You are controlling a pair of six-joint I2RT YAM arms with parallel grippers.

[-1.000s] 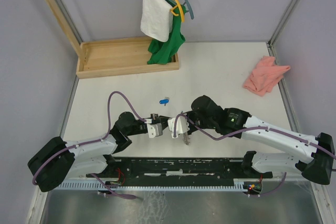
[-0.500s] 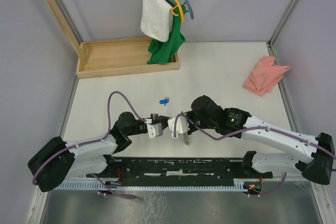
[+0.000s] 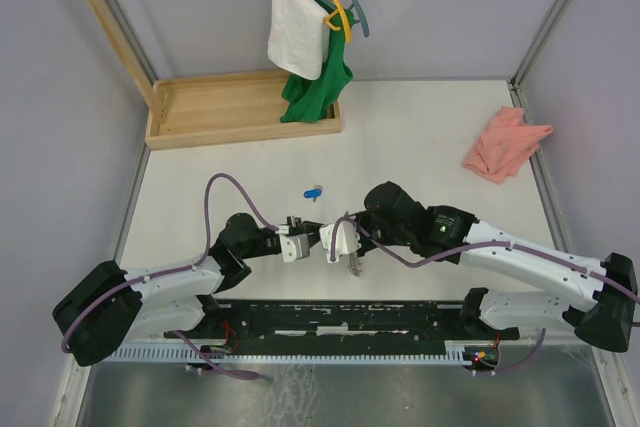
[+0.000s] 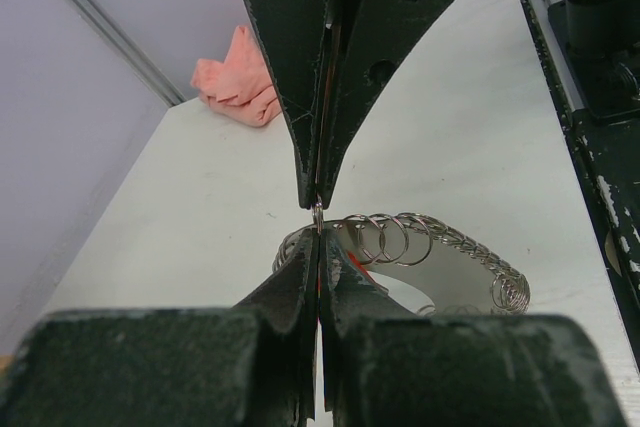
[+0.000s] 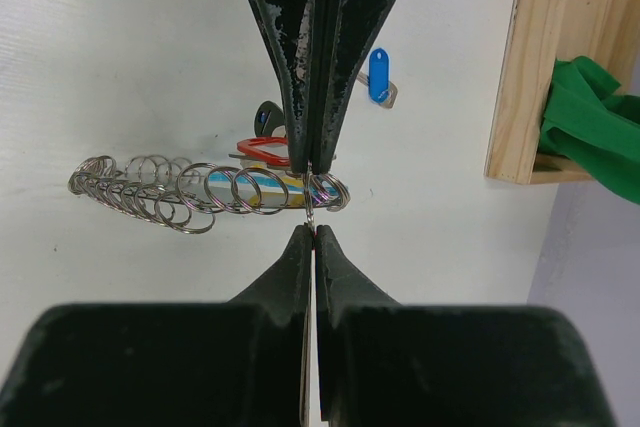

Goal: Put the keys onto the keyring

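**Figure. Both hands closed on one ring; blue key not yet threaded.**

Top view: the left hand (image 3: pixel 296 245) and right hand (image 3: pixel 336 241) meet tip to tip in the lower middle of the frame, well above the white tabletop (image 3: pixel 420 137).

Wrist views: each hand has its fingers pressed fully together. Between the two sets of tips stands a small keyring (image 4: pixel 317 215), seen edge-on. Each hand appears to pinch it from an opposite side.

Behind the hands a string of rings (image 5: pixel 170 192) hangs in the air across the middle of the right wrist view. Whether the pinched keyring is joined to it cannot be told.

The red key (image 5: pixel 262 150) hangs above the tabletop with that string, partly hidden by the left hand's fingers. The blue key (image 5: pixel 378 75) lies alone in the upper middle of that view, apart from the rings and from both hands. Neither key is held.

Change: over the last second nothing visible has shifted. The arms keep the same pose, both hands stay shut, and the blue key has not moved.

Reading: the task is probably paused with the keyring steadied. The blue key is still to be threaded, and one hand would have to let go to fetch a key.
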